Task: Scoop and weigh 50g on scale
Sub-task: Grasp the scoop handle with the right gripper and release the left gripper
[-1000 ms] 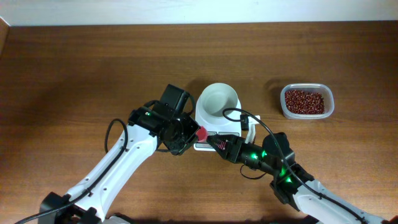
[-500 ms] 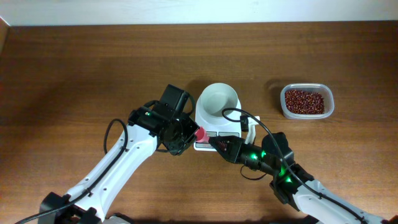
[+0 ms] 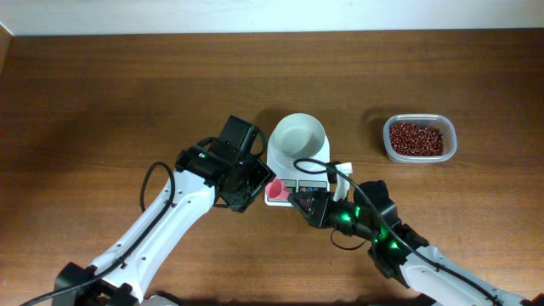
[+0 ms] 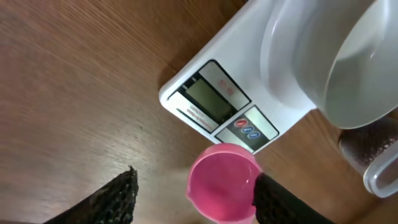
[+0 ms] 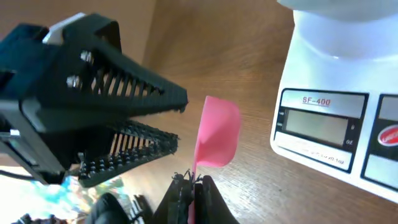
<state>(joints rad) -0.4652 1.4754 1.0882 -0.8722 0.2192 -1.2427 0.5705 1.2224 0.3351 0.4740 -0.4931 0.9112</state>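
Note:
The white scale (image 3: 297,184) stands mid-table with its round white bowl (image 3: 298,138) empty. The 50g beans (image 3: 416,138) fill a clear tub at the right. A pink measuring spoon (image 3: 276,188) hangs just left of the scale's display. My right gripper (image 5: 193,182) is shut on the spoon's handle, with the spoon's bowl (image 5: 217,138) upright above it. My left gripper (image 4: 196,177) is open, and the spoon (image 4: 222,191) sits between its fingers (image 4: 115,202), close against the right one. The scale's display (image 4: 214,99) reads blank.
The clear plastic tub (image 3: 420,138) stands to the right of the scale, apart from both arms. Both arms come in from the near edge and meet in front of the scale. My left gripper (image 5: 143,118) fills the left of the right wrist view.
My left gripper has opened and let go of the pink spoon. My right gripper has closed on the spoon's handle, and the spoon has shifted slightly.

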